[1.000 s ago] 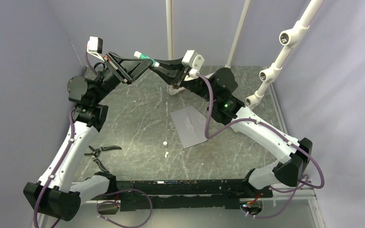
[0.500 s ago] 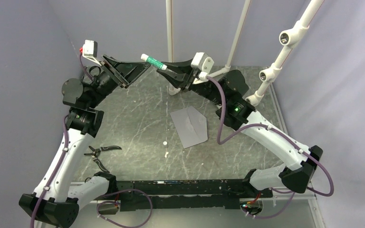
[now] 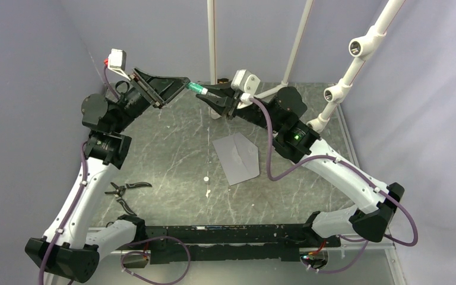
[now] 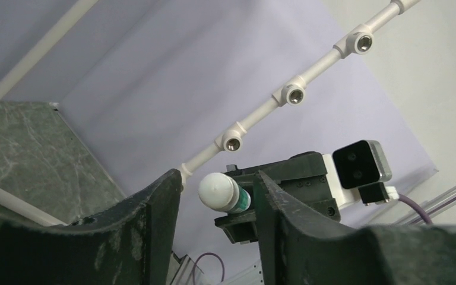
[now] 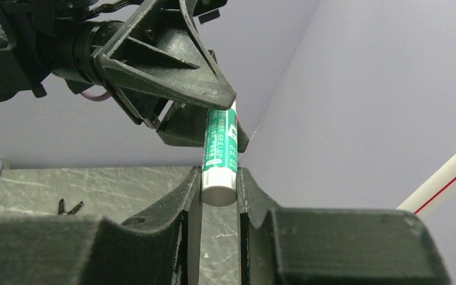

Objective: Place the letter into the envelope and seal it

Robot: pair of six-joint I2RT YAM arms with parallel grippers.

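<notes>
Green glue stick (image 3: 197, 89) aloft — black tool (image 3: 122, 190) on marbled table (image 3: 172, 154)

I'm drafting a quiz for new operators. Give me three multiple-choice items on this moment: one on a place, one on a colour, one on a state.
1. Where is the envelope?
A. in the left pincer
B. flat on the table
C. leaning on a pipe

2. What colour is the glue stick label?
A. green
B. yellow
C. black

3. How is the right pincer?
A. wide open and empty
B. shut on the glue stick
C. out of view

Answers:
1. B, it lies flat on the marbled top in the overhead view.
2. A, the wrap is green in the right wrist view.
3. B, both fingers press the stick's sides.
</notes>
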